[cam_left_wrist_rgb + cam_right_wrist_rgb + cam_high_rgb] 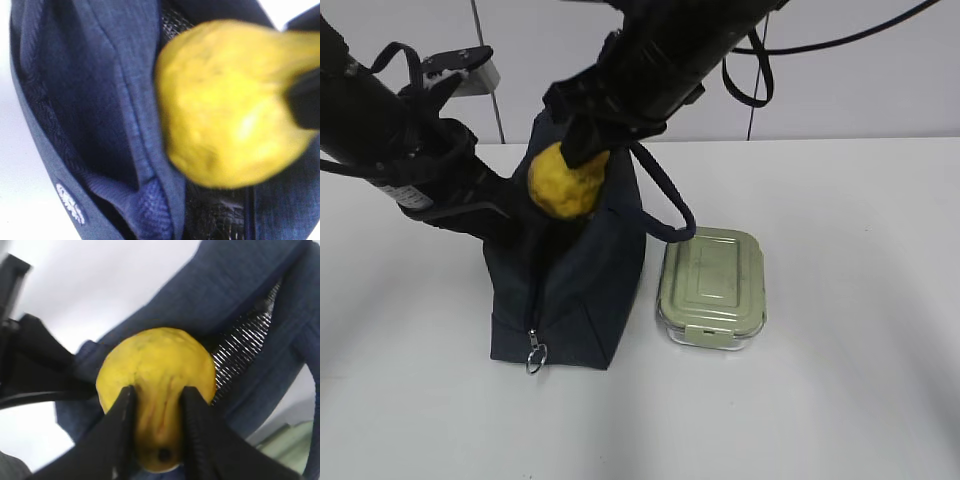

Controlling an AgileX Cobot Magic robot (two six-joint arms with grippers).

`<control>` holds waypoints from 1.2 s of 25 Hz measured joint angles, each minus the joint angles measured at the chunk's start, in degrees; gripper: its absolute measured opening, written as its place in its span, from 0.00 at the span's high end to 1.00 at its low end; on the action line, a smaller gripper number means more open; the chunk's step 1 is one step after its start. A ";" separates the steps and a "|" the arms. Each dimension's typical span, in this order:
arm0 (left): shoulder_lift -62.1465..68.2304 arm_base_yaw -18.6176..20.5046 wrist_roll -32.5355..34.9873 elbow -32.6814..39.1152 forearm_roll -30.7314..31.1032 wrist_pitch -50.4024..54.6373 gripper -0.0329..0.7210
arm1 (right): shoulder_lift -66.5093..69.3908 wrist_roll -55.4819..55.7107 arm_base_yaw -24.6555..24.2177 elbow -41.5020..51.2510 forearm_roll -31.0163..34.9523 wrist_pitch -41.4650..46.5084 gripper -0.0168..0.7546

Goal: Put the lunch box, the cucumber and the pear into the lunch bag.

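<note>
My right pincer point(156, 402) clenches the pear point(157, 390) over the lunch bag point(585, 290) — its white label point(70, 202) unreadable; left pincer's state I cannot tell.

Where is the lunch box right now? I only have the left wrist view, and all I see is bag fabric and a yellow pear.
Observer: The lunch box stands on the table just right of the lunch bag, lid on, in the exterior view.
Operator: Who has the pear?
Observer: The right gripper; its fingers clamp the pear at the narrow end, in the right wrist view.
Operator: Is the pear inside the bag yet?
Observer: Not yet. In the exterior view it hangs at the bag's opening, near the top.
Operator: Any sign of the cucumber?
Observer: None in any view; I cannot tell where it is.
</note>
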 joint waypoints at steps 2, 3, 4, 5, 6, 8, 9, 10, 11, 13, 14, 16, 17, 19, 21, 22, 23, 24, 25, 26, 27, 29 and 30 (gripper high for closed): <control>0.00 0.00 0.00 0.00 0.00 0.00 0.96 | 1.45 2.70 0.00 0.00 -4.69 0.68 0.75; 0.00 0.00 0.00 0.00 0.00 0.00 0.96 | 2.01 3.72 0.00 0.00 -6.29 1.37 0.75; 0.00 0.00 0.00 0.00 0.00 0.00 0.96 | 2.29 4.40 0.00 0.00 -7.46 1.79 0.75; 0.00 0.00 0.00 0.00 0.00 0.00 0.96 | 2.32 4.68 0.00 0.00 -8.08 1.79 0.75; 0.00 0.00 0.00 0.00 0.00 0.00 0.96 | 2.32 4.94 0.00 0.00 -8.13 1.79 0.75; 0.00 0.00 0.00 0.00 0.00 0.00 0.96 | 2.32 5.07 0.00 0.00 -7.46 1.68 0.71; 0.00 0.00 0.00 0.00 0.00 0.00 0.96 | 2.32 5.07 0.00 0.00 -7.02 1.58 0.67; 0.00 0.00 0.00 0.00 0.00 0.00 0.96 | 2.32 5.07 0.00 0.00 -6.62 1.46 0.61; 0.00 0.00 0.00 0.00 0.00 0.00 0.96 | 2.32 5.07 0.00 0.00 -6.02 1.18 0.51; 0.00 0.00 0.00 0.00 0.00 -0.05 0.96 | 2.32 5.07 0.00 0.00 -5.66 0.73 0.33; 0.00 0.00 0.00 0.00 0.00 -0.05 0.96 | 2.32 5.07 0.00 0.00 -5.56 0.63 0.28; 0.00 0.00 0.00 0.00 0.00 -0.05 0.96 | 2.08 5.18 -0.29 0.00 -5.16 0.52 0.25; 0.00 0.00 0.00 0.00 0.00 -0.05 0.96 | 1.58 5.18 -0.43 0.00 -4.98 0.52 0.25; 0.00 0.00 0.00 0.00 0.00 0.00 0.96 | -0.13 5.40 -1.62 0.50 -4.46 0.37 0.26; 0.00 0.00 0.00 0.00 0.00 0.00 0.96 | -3.24 5.52 -3.80 2.96 -4.32 -0.03 0.28; 0.00 0.00 0.00 0.00 0.00 0.00 0.96 | -4.99 5.64 -5.02 5.02 -4.23 -0.30 0.28; 0.00 0.00 0.00 0.00 0.00 0.00 0.96 | -6.77 5.64 -6.76 7.70 -3.85 -0.82 0.28; 0.00 0.00 0.00 0.00 0.00 0.00 0.96 | -8.25 5.66 -8.76 10.41 -2.97 -1.68 0.28; 0.00 0.00 0.00 0.00 0.00 0.00 0.96 | -9.65 5.42 -10.56 13.51 -1.72 -2.80 0.28; 0.00 0.00 0.00 0.00 0.00 0.00 0.96 | -11.42 4.26 -12.96 18.29 1.43 -4.31 0.28; 0.00 0.00 0.00 0.00 0.00 0.00 0.96 | -12.67 1.73 -15.46 21.79 4.99 -5.77 0.28; 0.00 0.00 0.00 0.00 0.02 0.05 0.96 | -13.89 -5.82 -20.38 29.02 15.53 -7.26 0.28; 0.00 0.00 0.00 0.00 0.02 0.05 0.96 | -14.32 -10.53 -22.93 33.04 21.81 -7.53 0.28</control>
